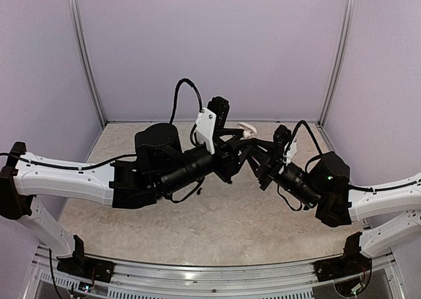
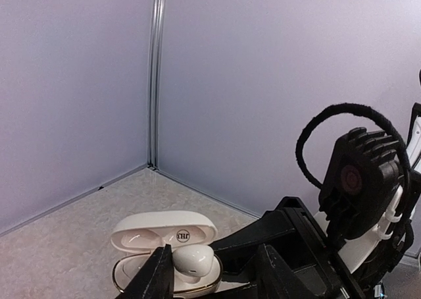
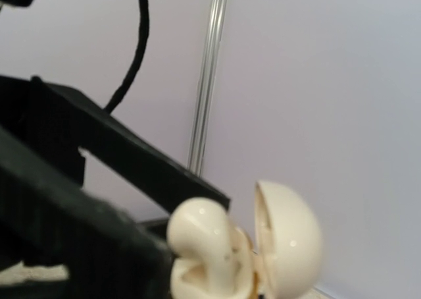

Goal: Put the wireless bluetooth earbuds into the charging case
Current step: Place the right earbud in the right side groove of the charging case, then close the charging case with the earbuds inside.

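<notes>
Earbud (image 2: 192, 259) sits in the open charging case (image 2: 164, 230), lower left. Your left gripper (image 2: 210, 279) is parted around it, and your right gripper (image 1: 255, 141) looks clamped on the case to steady it.

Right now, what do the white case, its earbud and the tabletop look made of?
White case: likely hard glossy plastic, highlights on its open lid. Earbud: same smooth sheen. Tabletop: matte speckled beige, perhaps stone-look laminate.

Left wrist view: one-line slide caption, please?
A white earbud rests in the open charging case, straddled by the left end effector.
</notes>
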Available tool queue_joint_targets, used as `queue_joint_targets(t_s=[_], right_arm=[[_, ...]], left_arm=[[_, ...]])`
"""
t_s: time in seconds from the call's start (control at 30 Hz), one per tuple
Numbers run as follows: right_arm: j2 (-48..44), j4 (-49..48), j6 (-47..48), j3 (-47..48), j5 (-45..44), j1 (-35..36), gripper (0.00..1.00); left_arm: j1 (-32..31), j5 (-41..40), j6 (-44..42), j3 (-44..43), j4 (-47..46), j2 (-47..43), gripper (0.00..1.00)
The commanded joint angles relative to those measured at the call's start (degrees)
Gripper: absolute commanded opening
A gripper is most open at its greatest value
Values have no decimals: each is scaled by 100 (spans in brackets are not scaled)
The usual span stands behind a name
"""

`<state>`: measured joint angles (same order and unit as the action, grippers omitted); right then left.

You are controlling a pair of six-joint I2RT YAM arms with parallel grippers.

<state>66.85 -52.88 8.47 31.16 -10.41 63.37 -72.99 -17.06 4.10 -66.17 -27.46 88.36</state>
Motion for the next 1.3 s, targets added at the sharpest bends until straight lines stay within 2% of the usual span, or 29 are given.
queue_joint_targets(t_s=[0.0,0.47,0.73,0.83,1.0,1.27], right_arm=[[-230,-310,-38,68,46,69,0],[-280,-261,-108,-9,-35,69,0],[-302,-137,-173,-57,-54,51,0],[-359,-9,-266,-66,26,15,0],[-538,265,-410,-109,629,-127,0],[-819,1165,-412,154,2578,-339,0]], left_arm=[[-10,-392,-183,-93,259,-79,46],[-138,-648,-576,-62,173,-132,53],[-260,415,-953,309,-181,-459,60],[-260,761,-1008,594,-363,-717,69],[-234,787,-1164,1009,-307,-1213,98],[19,1083,-1298,1504,219,-1899,99]])
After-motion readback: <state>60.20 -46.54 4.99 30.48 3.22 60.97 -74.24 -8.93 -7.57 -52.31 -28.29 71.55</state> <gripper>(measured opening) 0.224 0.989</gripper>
